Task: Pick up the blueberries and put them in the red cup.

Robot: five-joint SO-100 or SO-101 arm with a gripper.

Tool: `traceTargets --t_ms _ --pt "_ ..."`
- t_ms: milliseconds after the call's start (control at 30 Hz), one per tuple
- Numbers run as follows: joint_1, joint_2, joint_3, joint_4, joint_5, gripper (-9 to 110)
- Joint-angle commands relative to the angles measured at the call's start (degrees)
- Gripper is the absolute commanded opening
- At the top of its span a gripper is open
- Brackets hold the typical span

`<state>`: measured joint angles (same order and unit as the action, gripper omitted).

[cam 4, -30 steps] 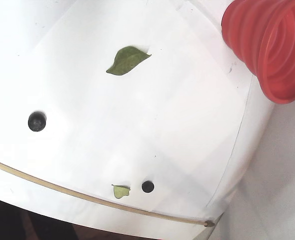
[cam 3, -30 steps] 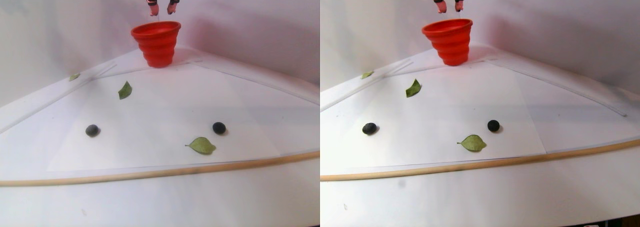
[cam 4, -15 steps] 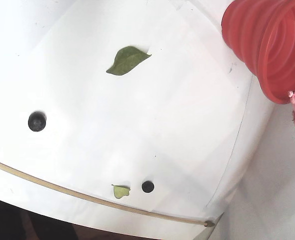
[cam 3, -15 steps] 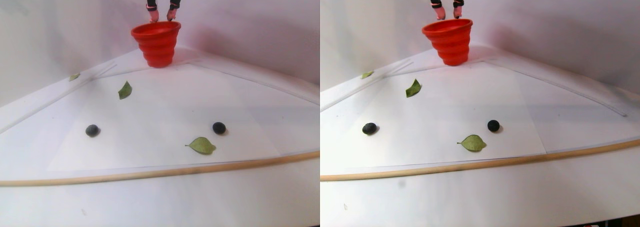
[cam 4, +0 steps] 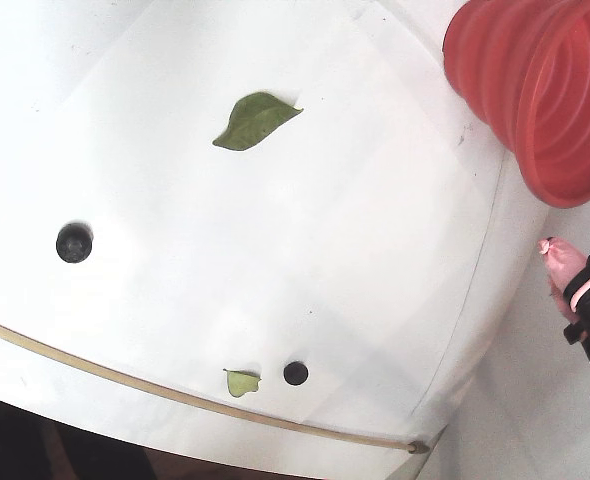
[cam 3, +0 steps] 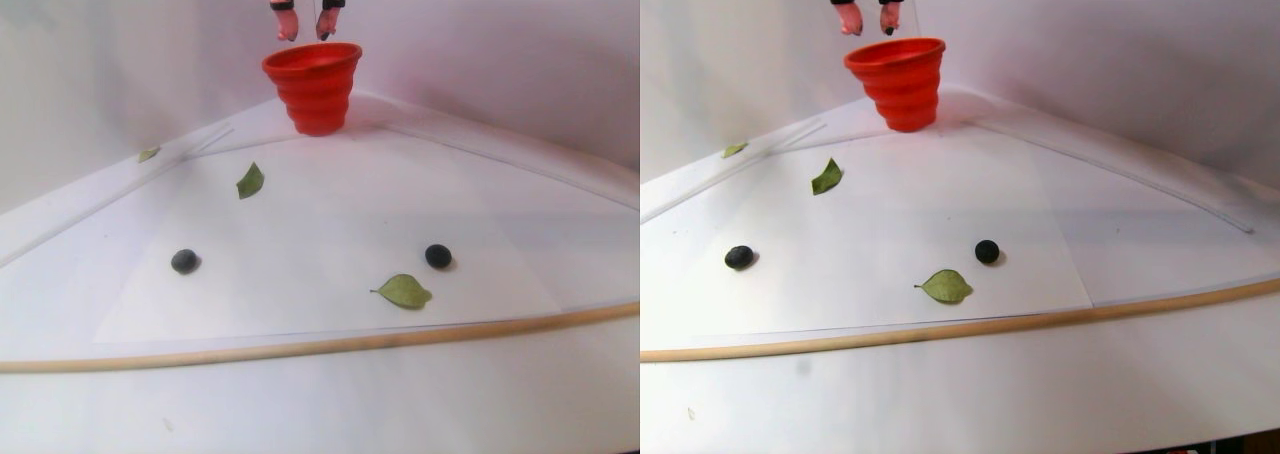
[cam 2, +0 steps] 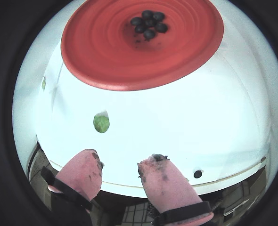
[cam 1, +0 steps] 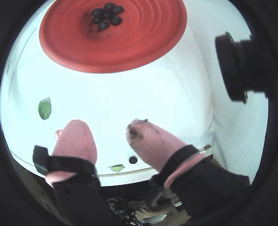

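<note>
The red cup (cam 3: 313, 84) stands at the back of the white table; it also shows in the fixed view (cam 4: 545, 90). In both wrist views I look down into it (cam 1: 125, 47) (cam 2: 129, 52) and see several blueberries (cam 1: 107, 16) (cam 2: 148, 22) clustered on its bottom. Two blueberries lie on the table, one on the left (cam 3: 185, 261) (cam 4: 74, 242) and one on the right (cam 3: 438, 255) (cam 4: 295, 373); one also shows in both wrist views (cam 1: 133, 159) (cam 2: 198, 173). My gripper (cam 1: 107, 127) (cam 2: 123, 159) (cam 3: 305, 26) hangs above the cup's far rim, open and empty, its pink fingertips (cam 4: 560, 260) stained dark.
Green leaves lie on the table: one in front of the cup (cam 3: 250, 181) (cam 4: 255, 118), one by the right berry (cam 3: 405, 291) (cam 4: 241, 382), one at the far left (cam 3: 148, 154). A wooden strip (cam 3: 320, 346) edges the front. A black camera (cam 1: 238, 66) juts in at the right.
</note>
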<state>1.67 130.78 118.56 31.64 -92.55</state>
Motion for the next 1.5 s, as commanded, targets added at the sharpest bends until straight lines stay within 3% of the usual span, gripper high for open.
traceTargets --t_ms 0,633,1467 --pt "-1.58 7.38 0.62 1.23 0.53 15" --pt "-7.91 11.95 10.72 9.49 4.04 15" --pt "-13.01 8.53 22.32 6.68 10.72 16"
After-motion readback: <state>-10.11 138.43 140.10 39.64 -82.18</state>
